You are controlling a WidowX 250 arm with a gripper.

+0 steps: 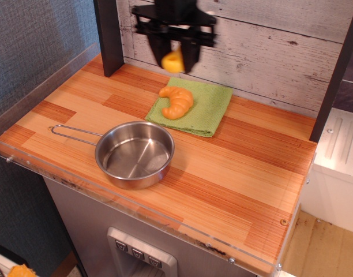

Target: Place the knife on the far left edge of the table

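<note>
My gripper [173, 59] is up at the top of the view, above the back of the table [240, 173] and slightly blurred. It is shut on the knife [173, 60]; only its chunky yellow handle shows between the black fingers, the blade is hidden. The knife hangs in the air over the far edge of the green cloth, behind the croissant.
An orange croissant [176, 101] lies on a green cloth [206, 107] at the back middle. A steel pan [134, 154] with a wire handle pointing left sits near the front left. A dark post [109, 36] stands at the back left; a clear acrylic rim [38, 86] edges the table.
</note>
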